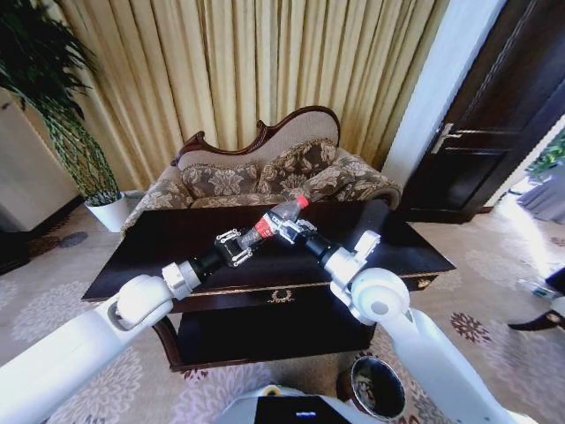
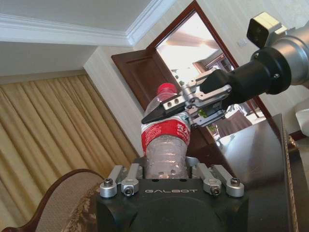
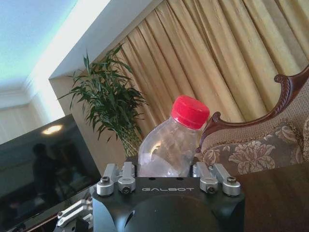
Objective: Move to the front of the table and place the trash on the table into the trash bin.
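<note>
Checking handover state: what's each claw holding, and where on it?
Both hold the bottle above the table: left claw at its lower body, right claw at the upper body, below the red cap.

Both my arms reach forward and meet in the middle. My left gripper [image 1: 244, 240] and my right gripper [image 1: 284, 226] each clamp the same bottle [image 1: 281, 217].

Patterned sofa [image 1: 265, 172], gold curtains [image 1: 238, 71], potted plant [image 1: 66, 132], dark door [image 1: 494, 115].

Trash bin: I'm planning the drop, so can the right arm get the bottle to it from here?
Probably yes. The right pincer grips the bottle above the table; the trash bin stands open by that arm, though the left pincer also grips it.
</note>
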You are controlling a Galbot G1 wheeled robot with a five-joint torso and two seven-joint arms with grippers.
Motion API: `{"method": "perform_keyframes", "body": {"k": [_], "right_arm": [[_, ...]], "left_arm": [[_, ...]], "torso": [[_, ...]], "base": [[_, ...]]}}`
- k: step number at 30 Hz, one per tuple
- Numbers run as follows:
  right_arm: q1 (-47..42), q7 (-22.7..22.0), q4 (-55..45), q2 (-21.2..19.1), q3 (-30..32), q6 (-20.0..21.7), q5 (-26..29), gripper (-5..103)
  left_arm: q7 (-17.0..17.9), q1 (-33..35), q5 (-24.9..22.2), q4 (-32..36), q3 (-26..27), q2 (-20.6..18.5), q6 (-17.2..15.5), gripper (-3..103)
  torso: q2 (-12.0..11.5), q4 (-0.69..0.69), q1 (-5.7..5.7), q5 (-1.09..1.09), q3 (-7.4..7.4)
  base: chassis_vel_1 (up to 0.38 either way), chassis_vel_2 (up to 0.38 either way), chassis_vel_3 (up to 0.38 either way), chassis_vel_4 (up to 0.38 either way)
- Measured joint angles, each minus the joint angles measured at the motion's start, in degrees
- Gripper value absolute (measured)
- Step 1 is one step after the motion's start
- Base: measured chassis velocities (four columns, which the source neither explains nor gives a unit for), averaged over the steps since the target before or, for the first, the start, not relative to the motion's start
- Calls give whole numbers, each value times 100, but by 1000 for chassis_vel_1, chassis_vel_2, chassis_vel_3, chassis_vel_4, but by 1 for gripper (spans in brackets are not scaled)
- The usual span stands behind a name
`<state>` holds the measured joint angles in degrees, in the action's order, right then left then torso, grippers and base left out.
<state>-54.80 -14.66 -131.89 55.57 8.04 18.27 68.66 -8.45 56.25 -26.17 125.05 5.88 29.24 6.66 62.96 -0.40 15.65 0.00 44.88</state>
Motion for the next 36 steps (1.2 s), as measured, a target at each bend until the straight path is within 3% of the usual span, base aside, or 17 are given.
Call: {"method": "perform_keyframes", "body": {"k": [2, 6, 8, 10, 14, 16, 17, 19, 23, 25, 28, 36], "right_arm": [[-20, -2, -7, -4, 3, 0, -6, 44], [-64, -87, 30, -1, 57, -4, -84, 34], [-65, -109, 48, 2, 71, -4, -92, 34], [-57, -242, 154, 37, 157, -11, -154, 33], [-44, -352, 279, 53, 253, -62, -235, 33], [-41, -436, 463, 79, 359, -259, -441, 33], [-41, -436, 463, 79, 359, -259, -441, 33], [-42, -483, 584, 80, 432, -360, -873, 33], [-42, -555, 699, 45, 442, -396, -1364, 33], [-69, -610, 958, -70, 447, -508, -2360, 33], [-130, -743, 1071, -132, 509, -526, -2722, 33], [-351, -825, 1276, -497, 870, -480, -3207, 33]], "left_arm": [[25, 6, 3, -4, 16, 0, -10, 46], [139, 272, -158, 93, 225, 10, -144, 67], [166, 339, -212, 126, 286, 7, -178, 67], [254, 594, -460, 223, 558, 19, -333, 78], [409, 762, -694, 266, 851, 84, -499, 89], [959, 800, -1071, 338, 1225, 295, -819, 98], [959, 800, -1071, 338, 1225, 295, -819, 98], [1593, 801, -1490, 424, 1541, 469, -1065, 99], [1998, 879, -1761, 470, 1813, 541, -1338, 100], [2627, 996, -2006, 414, 2303, 613, -1825, 100], [2926, 1024, -2074, 341, 2553, 631, -2074, 100], [3122, 1438, -2198, -64, 3377, 751, -2669, 100]], "torso": [[0, 0, 0, 0, 0], [0, -1, 0, 0, 0], [0, 0, 0, 0, 0], [0, 1, 0, 0, 0], [0, 1, 0, -1, 0], [0, 0, 0, 0, 0], [0, 0, 0, 0, 0], [0, -1, 0, 0, 0], [0, -1, 0, 0, 0], [0, 1, 0, 0, 0], [0, 0, 0, 0, 0], [0, 0, -1, 0, 0]], "base": [[0, 0, 0, 0], [0, 0, 0, 0], [0, 0, 0, 0], [0, 0, 0, 0], [0, 0, 0, 0], [0, 0, 0, 0], [0, 0, 0, 0], [0, 0, 0, 0], [0, 0, 0, 0], [0, 0, 0, 0], [0, 0, 0, 0], [0, 0, 0, 0]]}}
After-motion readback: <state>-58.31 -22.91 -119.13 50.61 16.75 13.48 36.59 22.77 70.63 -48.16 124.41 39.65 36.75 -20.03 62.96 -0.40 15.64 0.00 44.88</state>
